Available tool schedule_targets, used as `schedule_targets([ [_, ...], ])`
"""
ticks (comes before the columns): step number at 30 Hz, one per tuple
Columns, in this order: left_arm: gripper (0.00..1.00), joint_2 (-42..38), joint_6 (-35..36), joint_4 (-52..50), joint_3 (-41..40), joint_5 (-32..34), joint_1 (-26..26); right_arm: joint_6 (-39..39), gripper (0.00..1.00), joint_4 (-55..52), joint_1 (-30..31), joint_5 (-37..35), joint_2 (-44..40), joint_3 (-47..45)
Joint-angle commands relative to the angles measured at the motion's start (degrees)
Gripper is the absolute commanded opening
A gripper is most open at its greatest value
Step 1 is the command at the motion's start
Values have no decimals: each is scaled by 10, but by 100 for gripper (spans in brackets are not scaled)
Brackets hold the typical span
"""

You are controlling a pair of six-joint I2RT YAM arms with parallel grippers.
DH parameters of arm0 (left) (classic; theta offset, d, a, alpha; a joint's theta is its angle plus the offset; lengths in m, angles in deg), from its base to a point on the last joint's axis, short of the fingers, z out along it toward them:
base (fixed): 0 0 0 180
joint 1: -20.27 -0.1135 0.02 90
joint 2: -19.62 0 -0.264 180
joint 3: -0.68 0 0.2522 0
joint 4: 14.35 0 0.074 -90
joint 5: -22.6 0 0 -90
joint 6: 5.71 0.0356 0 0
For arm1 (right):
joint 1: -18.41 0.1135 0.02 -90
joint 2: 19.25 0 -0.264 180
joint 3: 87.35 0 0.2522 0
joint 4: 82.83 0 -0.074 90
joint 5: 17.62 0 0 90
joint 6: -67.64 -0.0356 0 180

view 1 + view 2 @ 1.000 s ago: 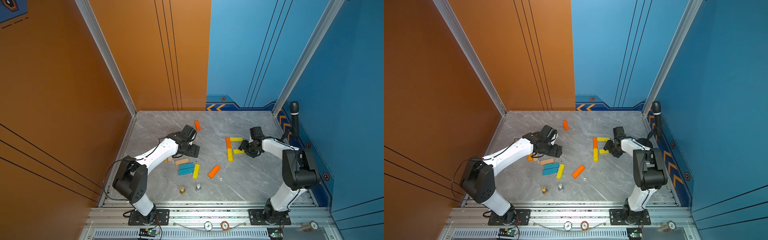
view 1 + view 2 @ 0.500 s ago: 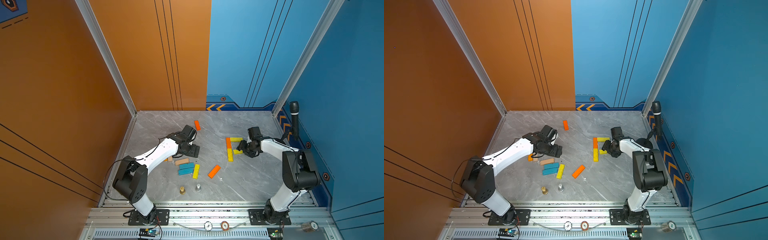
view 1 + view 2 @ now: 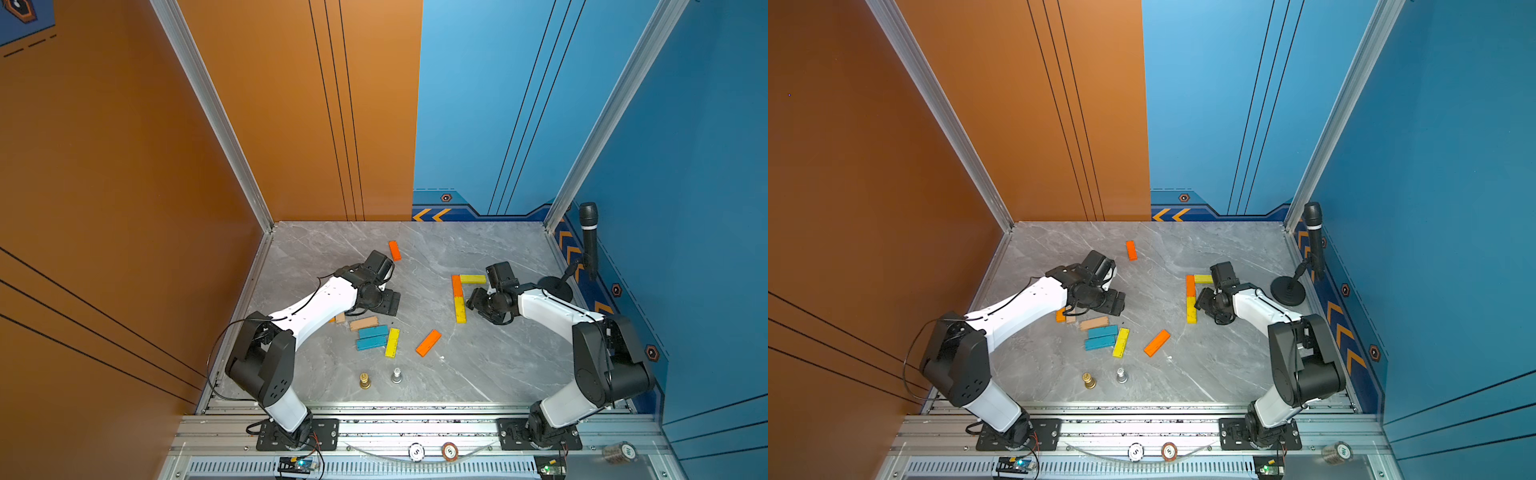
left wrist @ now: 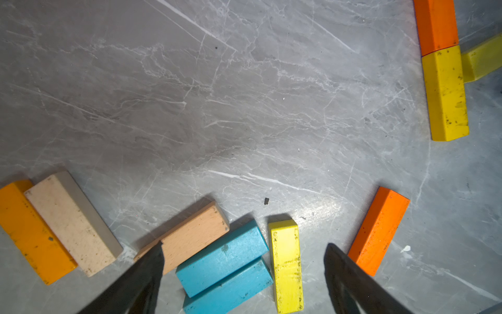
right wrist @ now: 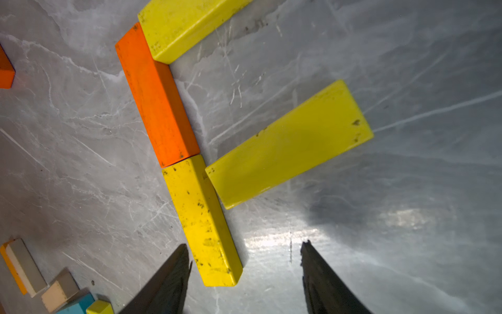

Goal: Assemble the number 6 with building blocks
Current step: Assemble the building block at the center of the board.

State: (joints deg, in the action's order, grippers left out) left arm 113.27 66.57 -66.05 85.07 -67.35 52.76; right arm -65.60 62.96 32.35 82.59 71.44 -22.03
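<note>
- Grey marble tabletop (image 3: 478, 374) lies between an orange wall and a blue wall.
- Toward the robot's right, four building blocks form a partial figure.
- An orange block (image 3: 456, 285) and a lower yellow block (image 3: 460, 309) lie end to end and touching, as a straight spine.
- A top yellow block (image 3: 473, 279) branches off the orange block's far end at a right angle.
- A skewed yellow block (image 5: 288, 144), clear in the right wrist view, juts from the spine just beside the orange-yellow joint, one corner at the lower yellow block.
- Right gripper (image 5: 245, 252) sits low by the spine's near end, fingers apart and clamping nothing.
- Left gripper (image 4: 244, 246) hangs over the loose pile, fingers spread wide and empty.
- That pile holds a tan block (image 3: 364, 323), two teal blocks (image 3: 372, 332) side by side, and a loose yellow block (image 3: 392, 342) beside them.
- A tilted orange block (image 3: 428, 343) lies near the pile, apart from it.
- An amber block (image 4: 32, 231) and a pale block (image 4: 73, 223) lie side by side, touching, by the left arm.
- A far orange block (image 3: 394, 250) lies alone toward the back.
</note>
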Motion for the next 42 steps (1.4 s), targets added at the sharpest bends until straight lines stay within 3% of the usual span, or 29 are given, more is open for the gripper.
schedule_targets([
  [1, 92, -5, 10, -10, 11, 13, 8, -38, 65, 26, 7, -20, -6, -5],
  [33, 92, -8, 12, -11, 9, 17, 10, -57, 64, 76, 23, -1, 96, 55],
  [42, 92, -9, 13, -11, 10, 18, 11, -33, 64, 32, 31, -16, 69, 75],
])
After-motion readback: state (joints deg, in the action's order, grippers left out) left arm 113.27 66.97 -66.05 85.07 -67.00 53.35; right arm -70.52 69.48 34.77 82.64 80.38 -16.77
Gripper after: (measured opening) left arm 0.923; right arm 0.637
